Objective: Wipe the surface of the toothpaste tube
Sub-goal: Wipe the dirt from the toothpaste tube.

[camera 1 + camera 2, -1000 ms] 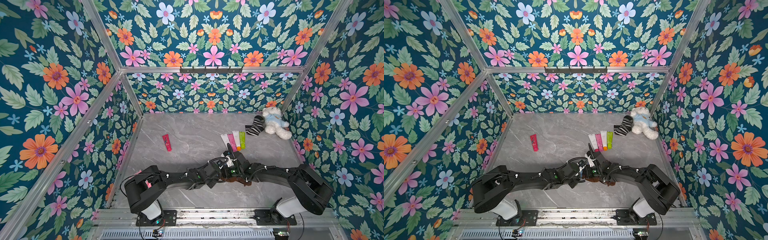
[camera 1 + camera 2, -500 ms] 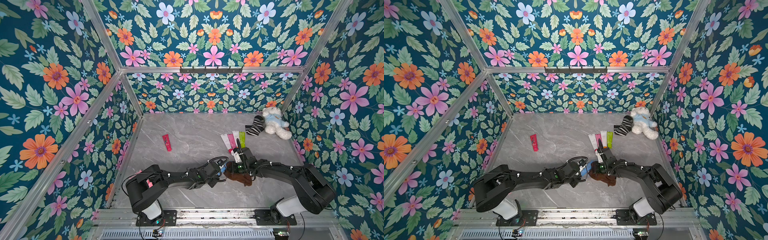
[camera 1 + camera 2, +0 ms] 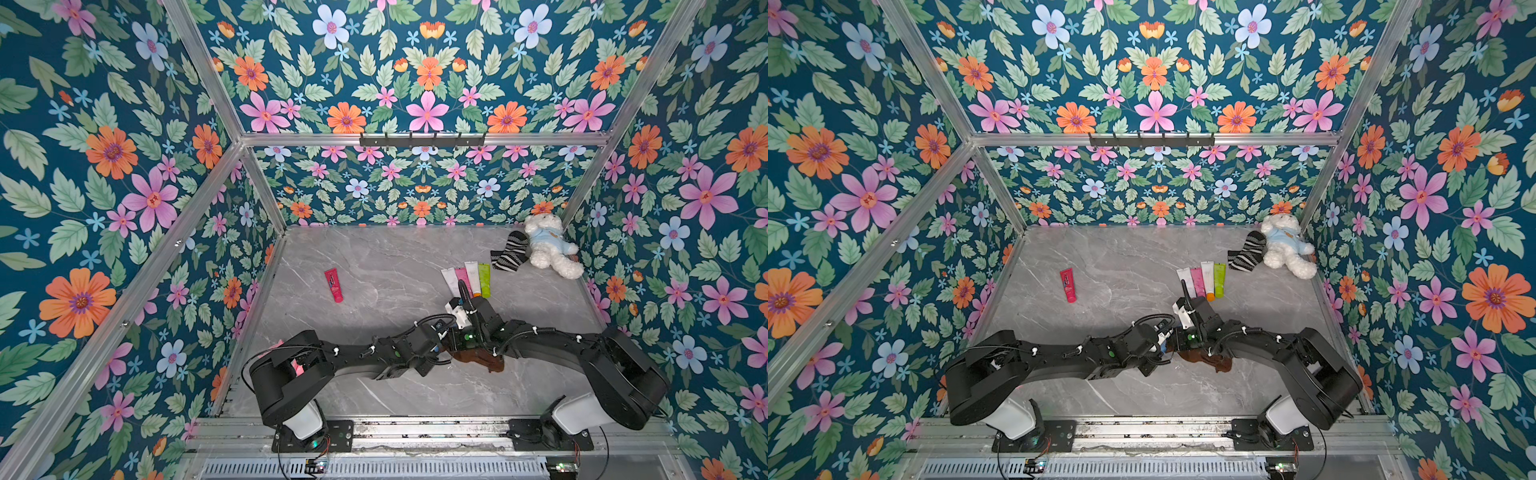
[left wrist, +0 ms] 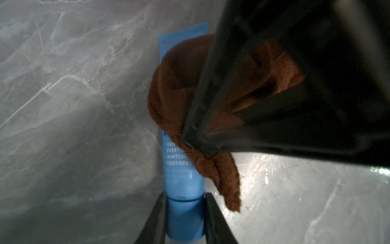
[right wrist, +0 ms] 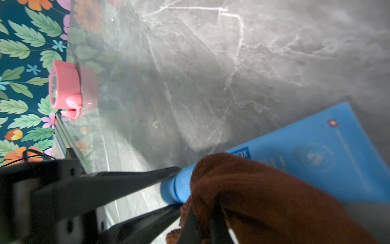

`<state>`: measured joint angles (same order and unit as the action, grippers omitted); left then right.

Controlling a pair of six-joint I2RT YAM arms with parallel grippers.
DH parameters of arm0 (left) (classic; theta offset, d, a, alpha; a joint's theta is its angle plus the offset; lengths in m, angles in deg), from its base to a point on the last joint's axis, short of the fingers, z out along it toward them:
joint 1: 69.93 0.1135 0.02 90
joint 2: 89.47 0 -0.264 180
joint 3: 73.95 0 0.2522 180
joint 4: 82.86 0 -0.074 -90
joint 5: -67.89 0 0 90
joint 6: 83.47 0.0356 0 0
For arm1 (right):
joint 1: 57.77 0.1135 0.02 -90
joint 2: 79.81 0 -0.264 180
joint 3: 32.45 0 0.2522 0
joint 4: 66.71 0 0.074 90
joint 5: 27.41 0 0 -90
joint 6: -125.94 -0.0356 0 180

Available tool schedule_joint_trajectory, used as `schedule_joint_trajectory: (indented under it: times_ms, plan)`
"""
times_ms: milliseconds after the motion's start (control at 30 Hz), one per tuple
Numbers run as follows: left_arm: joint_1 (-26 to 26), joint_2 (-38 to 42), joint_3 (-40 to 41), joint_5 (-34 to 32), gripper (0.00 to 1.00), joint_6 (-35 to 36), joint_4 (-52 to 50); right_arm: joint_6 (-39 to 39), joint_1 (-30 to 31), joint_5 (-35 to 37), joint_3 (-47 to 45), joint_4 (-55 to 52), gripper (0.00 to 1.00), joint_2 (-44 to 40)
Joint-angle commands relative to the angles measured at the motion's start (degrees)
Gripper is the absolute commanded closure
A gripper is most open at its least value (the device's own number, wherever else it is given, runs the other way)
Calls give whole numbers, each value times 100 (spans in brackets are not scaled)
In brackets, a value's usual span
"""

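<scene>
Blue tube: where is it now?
In the left wrist view the tube sits cap end in the left pincer, cloth draped over its middle, at the table's front centre.

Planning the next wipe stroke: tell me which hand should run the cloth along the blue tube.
Right. The right hand is shut on the brown cloth, which lies draped over the toothpaste tube; the left hand is clamping the tube's cap end, steadying it.
</scene>
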<state>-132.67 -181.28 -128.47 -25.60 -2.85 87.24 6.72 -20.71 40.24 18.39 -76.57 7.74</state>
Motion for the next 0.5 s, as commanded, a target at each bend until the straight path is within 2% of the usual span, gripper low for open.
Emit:
schedule_joint_trajectory:
  times_ms: [0, 200, 300, 400, 467]
  plan:
    - [-10, 21, 48, 146, 96, 71, -377, -5, 18, 320, 128, -125, 100, 252]
    - [-10, 23, 58, 164, 98, 69, -370, 140, -330, 1519, 168, -1108, 100, 306]
    - [-14, 56, 74, 138, 99, 64, -355, 214, -492, 1867, 134, -1395, 100, 161]
    - [-18, 66, 84, 138, 99, 60, -351, 272, -499, 1870, 139, -1407, 100, 29]
    - [-17, 56, 81, 138, 99, 60, -359, 306, -419, 1511, 150, -1196, 100, -52]
